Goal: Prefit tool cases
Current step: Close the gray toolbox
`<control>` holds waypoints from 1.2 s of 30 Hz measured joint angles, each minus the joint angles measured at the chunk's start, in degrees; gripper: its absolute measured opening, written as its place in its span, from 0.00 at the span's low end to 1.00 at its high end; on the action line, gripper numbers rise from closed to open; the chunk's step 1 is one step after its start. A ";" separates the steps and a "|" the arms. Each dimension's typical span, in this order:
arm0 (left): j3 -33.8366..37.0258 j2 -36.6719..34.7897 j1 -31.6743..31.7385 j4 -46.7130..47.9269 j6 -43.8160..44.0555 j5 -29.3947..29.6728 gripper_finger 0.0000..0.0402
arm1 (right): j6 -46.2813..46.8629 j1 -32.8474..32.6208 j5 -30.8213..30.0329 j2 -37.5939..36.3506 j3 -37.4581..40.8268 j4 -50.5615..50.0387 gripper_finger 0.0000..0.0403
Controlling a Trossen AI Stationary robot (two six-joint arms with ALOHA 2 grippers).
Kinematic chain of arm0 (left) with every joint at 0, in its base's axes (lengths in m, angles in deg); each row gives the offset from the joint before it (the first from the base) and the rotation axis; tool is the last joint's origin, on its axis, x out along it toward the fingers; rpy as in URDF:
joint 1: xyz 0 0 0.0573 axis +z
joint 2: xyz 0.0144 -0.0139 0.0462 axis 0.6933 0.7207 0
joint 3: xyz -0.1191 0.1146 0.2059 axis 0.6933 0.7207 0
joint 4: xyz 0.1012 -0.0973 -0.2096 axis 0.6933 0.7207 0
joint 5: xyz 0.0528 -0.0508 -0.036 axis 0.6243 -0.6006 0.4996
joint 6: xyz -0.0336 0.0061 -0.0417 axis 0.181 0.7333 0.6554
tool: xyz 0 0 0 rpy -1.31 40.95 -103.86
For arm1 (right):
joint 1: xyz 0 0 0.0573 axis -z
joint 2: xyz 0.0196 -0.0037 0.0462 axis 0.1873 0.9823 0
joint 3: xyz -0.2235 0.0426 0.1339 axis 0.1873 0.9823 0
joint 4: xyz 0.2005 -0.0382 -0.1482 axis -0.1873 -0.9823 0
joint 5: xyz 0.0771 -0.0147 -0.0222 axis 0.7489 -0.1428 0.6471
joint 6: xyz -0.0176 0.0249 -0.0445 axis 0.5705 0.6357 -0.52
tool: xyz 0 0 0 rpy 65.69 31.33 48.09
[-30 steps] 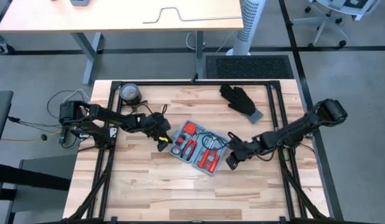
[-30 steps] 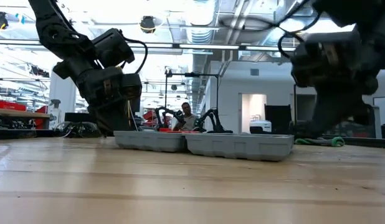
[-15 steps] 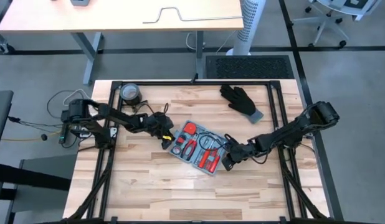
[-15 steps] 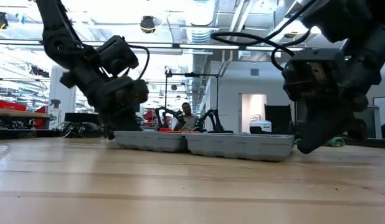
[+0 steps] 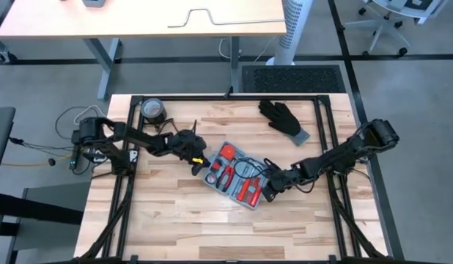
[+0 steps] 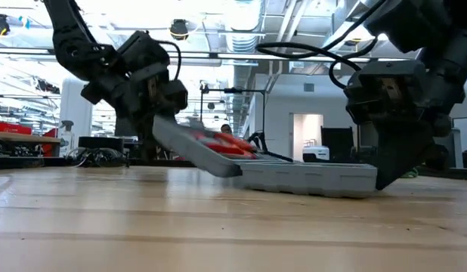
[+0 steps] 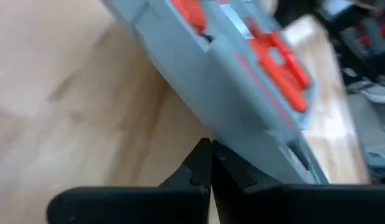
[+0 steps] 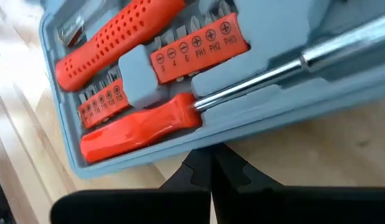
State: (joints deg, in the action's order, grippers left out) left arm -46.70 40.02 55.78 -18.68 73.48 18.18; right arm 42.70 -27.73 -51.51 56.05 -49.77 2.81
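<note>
Tool case [image 5: 237, 176] lies open mid-table — its left half tipped up off the wood, its right half flat. Left gripper [image 5: 196, 157] sits at the raised edge, fingers pressed together; right gripper [image 5: 270, 192] is at the opposite edge, fingers likewise closed.

High view: overhead, facing straight down, far enough to take in the whole table [image 5: 175, 220] and both arms. Low view: at tabletop height, facing level across the boards into the room. Wrist views: very near, facing along each arm's closed fingers. Shared by all four: the open tool case [image 5: 237, 174] [image 6: 294, 177] [image 7: 242, 93] [image 8: 149, 93].
</note>
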 joint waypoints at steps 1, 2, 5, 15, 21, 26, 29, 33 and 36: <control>0.00 -0.28 -0.31 -0.44 0.00 -0.50 0.00 | -0.05 0.21 -0.34 0.02 0.00 0.24 0.00; -0.07 -0.54 -0.62 -1.10 0.04 -1.23 0.00 | -0.08 0.48 -0.87 0.02 0.00 0.46 0.00; -0.33 -1.52 -1.44 -1.69 0.02 -1.53 0.00 | -0.13 1.15 -2.67 0.02 -0.13 1.73 0.00; -0.52 -2.15 -1.81 -1.05 -0.05 -1.06 0.00 | -1.19 2.90 -1.75 0.02 -0.20 3.89 0.00; -3.45 -2.15 -2.81 -0.84 -1.05 -0.30 0.00 | -1.75 4.02 -0.16 0.02 -0.20 3.78 0.00; -6.53 -1.90 -4.64 -1.01 -2.72 2.21 0.00 | -2.32 4.96 -0.16 0.69 -0.20 4.63 0.00; -8.79 1.28 -6.14 -2.11 -3.10 2.66 0.00 | -2.58 5.25 -0.05 2.28 -0.20 7.64 0.00; -13.22 9.28 -8.55 -5.11 -1.25 0.83 0.00 | -1.83 5.51 0.41 4.78 -0.22 11.27 0.00; -15.37 12.60 -9.61 -4.22 0.23 0.39 0.00 | -1.34 5.51 0.24 4.72 -0.19 10.42 0.00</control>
State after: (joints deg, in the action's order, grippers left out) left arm -62.07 52.62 46.17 -22.90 73.71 18.57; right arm 41.35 -22.22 -51.27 60.76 -49.96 13.23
